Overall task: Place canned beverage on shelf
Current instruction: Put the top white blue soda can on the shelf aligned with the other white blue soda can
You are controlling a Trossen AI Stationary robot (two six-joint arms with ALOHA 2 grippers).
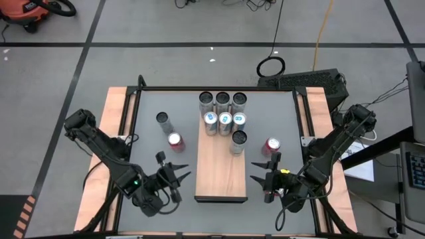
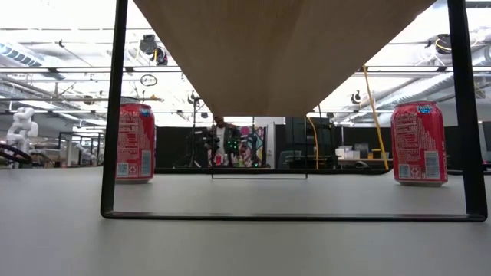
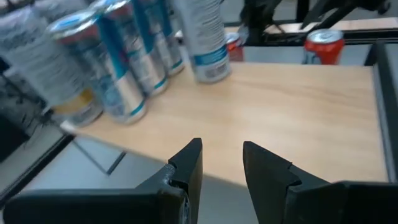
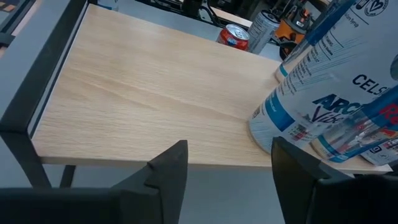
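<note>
The shelf (image 1: 220, 174) is a light wood board on a dark frame in the table's middle. Several silver cans (image 1: 224, 119) stand upright on its far half. On the tabletop left of the shelf stand a red can (image 1: 175, 141) and a silver can (image 1: 163, 120). Another red can (image 1: 271, 146) stands to the shelf's right. My left gripper (image 1: 180, 174) hangs slightly open beside the shelf's left edge, pointing at it (image 3: 221, 158). My right gripper (image 1: 257, 172) hangs open beside the right edge (image 4: 229, 163). Nothing lies between the fingers of either one.
The shelf's near half (image 3: 292, 118) is bare wood. From table height, two red cans (image 2: 136, 142) (image 2: 418, 142) show on either side of the shelf's dark frame (image 2: 284, 217). Pale wooden strips (image 1: 116, 133) edge the grey tabletop. Cables and a keyboard lie on the floor beyond.
</note>
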